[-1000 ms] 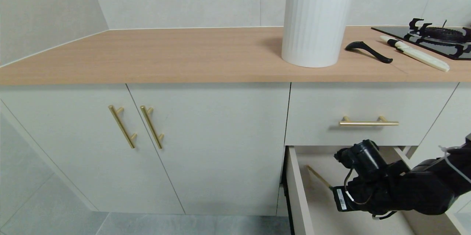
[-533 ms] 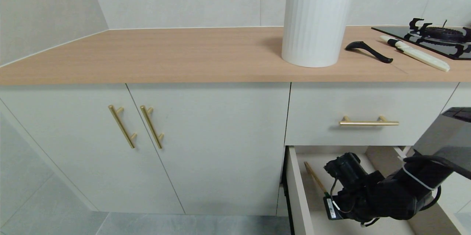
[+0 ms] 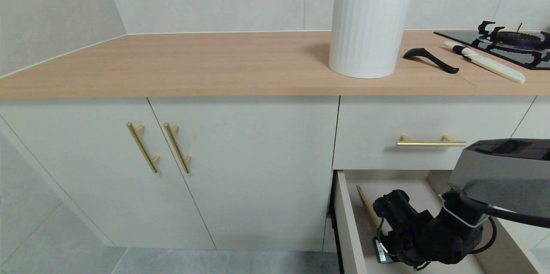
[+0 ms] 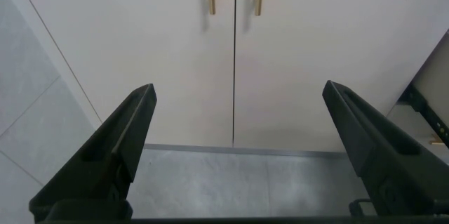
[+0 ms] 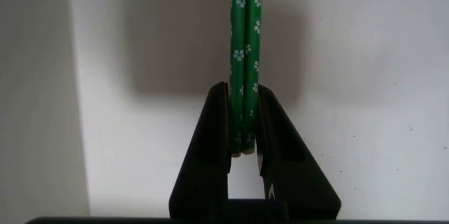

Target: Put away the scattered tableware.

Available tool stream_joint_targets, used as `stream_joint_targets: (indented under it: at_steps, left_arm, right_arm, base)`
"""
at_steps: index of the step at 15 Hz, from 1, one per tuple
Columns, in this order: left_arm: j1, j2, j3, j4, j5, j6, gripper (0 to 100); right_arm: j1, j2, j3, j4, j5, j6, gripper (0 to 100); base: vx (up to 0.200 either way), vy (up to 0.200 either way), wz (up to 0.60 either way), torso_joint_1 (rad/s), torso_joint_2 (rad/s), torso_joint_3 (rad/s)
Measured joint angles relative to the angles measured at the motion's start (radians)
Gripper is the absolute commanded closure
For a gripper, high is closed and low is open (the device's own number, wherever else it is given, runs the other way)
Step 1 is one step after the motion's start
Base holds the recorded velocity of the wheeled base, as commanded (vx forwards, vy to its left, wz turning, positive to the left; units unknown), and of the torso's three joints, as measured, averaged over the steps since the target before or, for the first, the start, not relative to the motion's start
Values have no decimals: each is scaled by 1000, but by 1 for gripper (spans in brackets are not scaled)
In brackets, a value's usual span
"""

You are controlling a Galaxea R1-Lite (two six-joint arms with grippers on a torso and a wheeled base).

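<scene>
A pair of chopsticks (image 5: 244, 55) with green flowered ends and bare wood tips is clamped between the fingers of my right gripper (image 5: 243, 94). In the head view the right gripper (image 3: 383, 233) is low inside the open lower drawer (image 3: 347, 222), and the chopsticks (image 3: 367, 205) slant along the drawer's left wall. On the counter lie a black spoon (image 3: 429, 59) and a white-bladed knife (image 3: 485, 62). My left gripper (image 4: 238, 112) hangs open with nothing in it, facing the cabinet doors (image 4: 233, 48).
A tall white ribbed container (image 3: 369, 20) stands on the wooden counter (image 3: 193, 63) left of the spoon. A gas stove (image 3: 511, 42) sits at the far right. The upper drawer's gold handle (image 3: 429, 142) is just above the open drawer. Twin gold door handles (image 3: 142, 147) are on the left.
My right arm has swung left and lower into the open drawer, carrying the chopsticks toward the drawer's left wall. Its grey upper link has come into view from the right.
</scene>
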Motion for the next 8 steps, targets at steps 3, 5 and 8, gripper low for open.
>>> stream_joint_targets:
  at_steps: [3,5,8]
  left_arm:
    - [0,0,0,0,0,0,0]
    - [0,0,0,0,0,0,0]
    - [0,0,0,0,0,0,0]
  right_arm:
    - [0,7,1,0,0,0,100]
    - [0,9,1,0,0,0,0]
    - [0,9,0,0,0,0,0]
  base:
    - [0,0,0,0,0,0]
    - [0,0,0,0,0,0]
    - [0,0,0,0,0,0]
